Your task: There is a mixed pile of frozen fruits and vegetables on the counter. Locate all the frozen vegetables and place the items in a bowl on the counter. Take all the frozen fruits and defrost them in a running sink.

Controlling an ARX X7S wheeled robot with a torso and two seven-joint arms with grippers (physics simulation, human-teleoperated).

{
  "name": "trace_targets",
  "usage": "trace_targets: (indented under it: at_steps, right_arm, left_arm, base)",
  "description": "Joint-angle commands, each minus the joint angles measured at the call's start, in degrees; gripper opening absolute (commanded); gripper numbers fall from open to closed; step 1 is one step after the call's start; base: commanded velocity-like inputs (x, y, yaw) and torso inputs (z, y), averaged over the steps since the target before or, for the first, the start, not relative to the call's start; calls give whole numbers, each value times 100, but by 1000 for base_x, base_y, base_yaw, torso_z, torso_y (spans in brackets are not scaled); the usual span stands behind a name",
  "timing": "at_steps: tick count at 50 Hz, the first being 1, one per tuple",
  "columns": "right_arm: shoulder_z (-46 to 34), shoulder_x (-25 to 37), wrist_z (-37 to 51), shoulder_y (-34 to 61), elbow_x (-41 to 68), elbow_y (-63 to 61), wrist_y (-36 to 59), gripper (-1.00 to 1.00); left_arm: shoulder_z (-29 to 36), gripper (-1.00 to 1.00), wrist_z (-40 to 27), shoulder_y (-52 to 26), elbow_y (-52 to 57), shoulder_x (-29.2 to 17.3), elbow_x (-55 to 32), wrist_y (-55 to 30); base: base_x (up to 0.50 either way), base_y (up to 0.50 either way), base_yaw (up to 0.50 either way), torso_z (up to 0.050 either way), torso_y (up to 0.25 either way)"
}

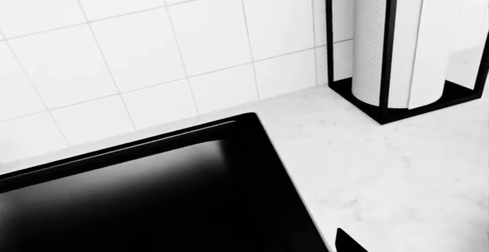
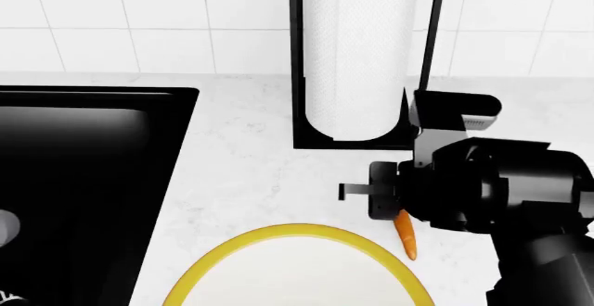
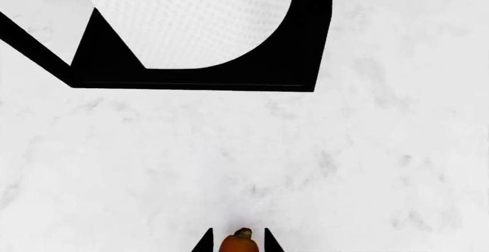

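The white, grey-veined marble counter [image 2: 250,174] fills mid-frame in the head view, with the matte black sink [image 2: 83,181] at left. The wide white bowl with a yellow rim [image 2: 297,233] sits at bottom centre. At right, the bulky black right arm points down. Its right pincer [image 3: 237,241] grips the small orange carrot [image 2: 405,236] narrowly, just right of the bowl's rim. The left pincer's state cannot be told.
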Motion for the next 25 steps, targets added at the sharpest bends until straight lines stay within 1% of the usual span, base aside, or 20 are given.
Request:
trace_targets:
  at_steps: [1, 5, 7, 18, 22, 25]
  right_arm:
    - [-71, 56, 149, 23, 92, -338, 136, -100]
    - [50, 125, 273, 185, 156, -441, 154, -100]
    - [150, 204, 394, 257, 211, -566, 161, -100]
    - [448, 577, 810, 441, 496, -1332, 449, -100]
    - [661, 802, 1127, 345, 818, -2001, 764, -100]
    - [874, 1058, 1421, 123, 1277, -2908, 1164, -100]
  left_arm:
    - [58, 100, -33, -35, -19, 38, -11, 1]
    - [-15, 100, 50, 22, -39, -50, -36, 53]
    - [-242, 100, 123, 10, -16, -192, -211, -29]
    - [-208, 100, 87, 12, 7, -184, -230, -36]
    - [-183, 100, 50, -33, 16, -164, -241, -62]
    - [-211, 100, 66, 22, 16, -183, -235, -18]
  base:
    - [0, 0, 0, 0, 0]
    - [0, 0, 0, 0, 0]
    - [0, 0, 0, 0, 0]
    - [0, 0, 0, 0, 0]
    - [0, 0, 0, 0, 0]
    - [0, 0, 0, 0, 0]
